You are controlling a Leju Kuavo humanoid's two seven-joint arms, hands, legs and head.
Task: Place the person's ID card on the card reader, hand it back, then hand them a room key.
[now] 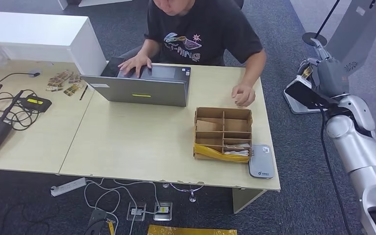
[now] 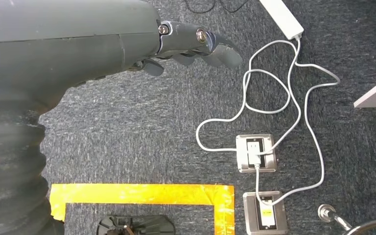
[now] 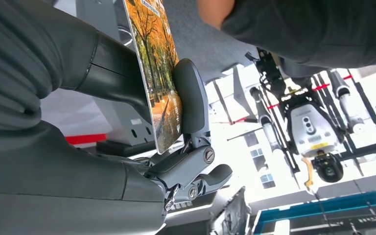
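My right hand [image 1: 329, 77] is raised off the table's right end, beyond the edge. It pinches a card [image 1: 305, 94] between thumb and fingers. In the right wrist view the card [image 3: 159, 73] shows a picture of autumn trees, with the thumb [image 3: 191, 98] pressed on its face. The grey card reader [image 1: 261, 168] lies flat at the table's front right corner. Beside it stands a cardboard divider box [image 1: 223, 133] with cards [image 1: 236, 152] in its front compartment. A person sits across the table, one hand [image 1: 244, 94] near the box. My left hand [image 2: 186, 46] hangs over the floor, holding nothing.
An open grey laptop [image 1: 142, 85] sits before the person, whose other hand rests on it. Routers and cables [image 1: 10, 110] lie at the table's left. On the carpet are white cables [image 2: 284, 98], floor sockets [image 2: 256, 152] and yellow tape [image 2: 142, 194].
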